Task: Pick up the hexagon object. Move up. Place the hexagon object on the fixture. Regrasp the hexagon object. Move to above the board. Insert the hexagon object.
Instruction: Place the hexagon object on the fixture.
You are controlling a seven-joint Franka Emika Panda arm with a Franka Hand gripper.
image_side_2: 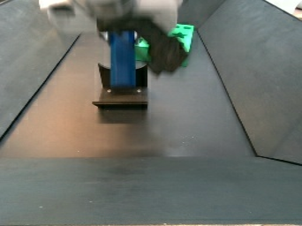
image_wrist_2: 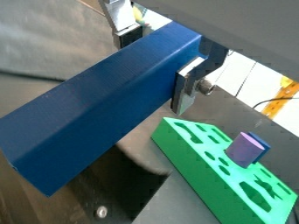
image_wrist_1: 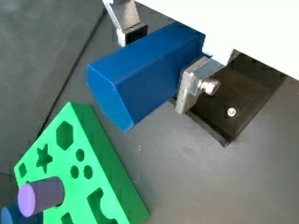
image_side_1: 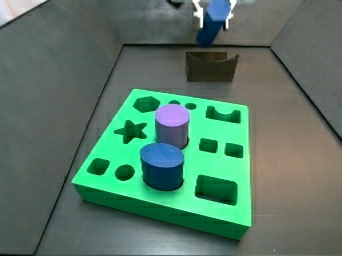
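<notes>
Wrist views show the gripper (image_wrist_2: 158,48) above the fixture (image_side_2: 122,94), its silver fingers (image_wrist_1: 191,83) pinching one hexagon object (image_wrist_2: 100,101): plain matte blue, long and slim, long axis tilted. Farther off, the board (image_side_1: 114,175) carries one purple cylinder (image_side_1: 171,126) and one dark-blue cylinder (image_side_1: 162,166).

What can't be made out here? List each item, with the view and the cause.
- Hand: blurred in a side view; cut by the edge in the other.
- Hexagon object: lower end against the fixture too small to tell contact.
- Board: partly hidden behind the hand in one side view.
</notes>
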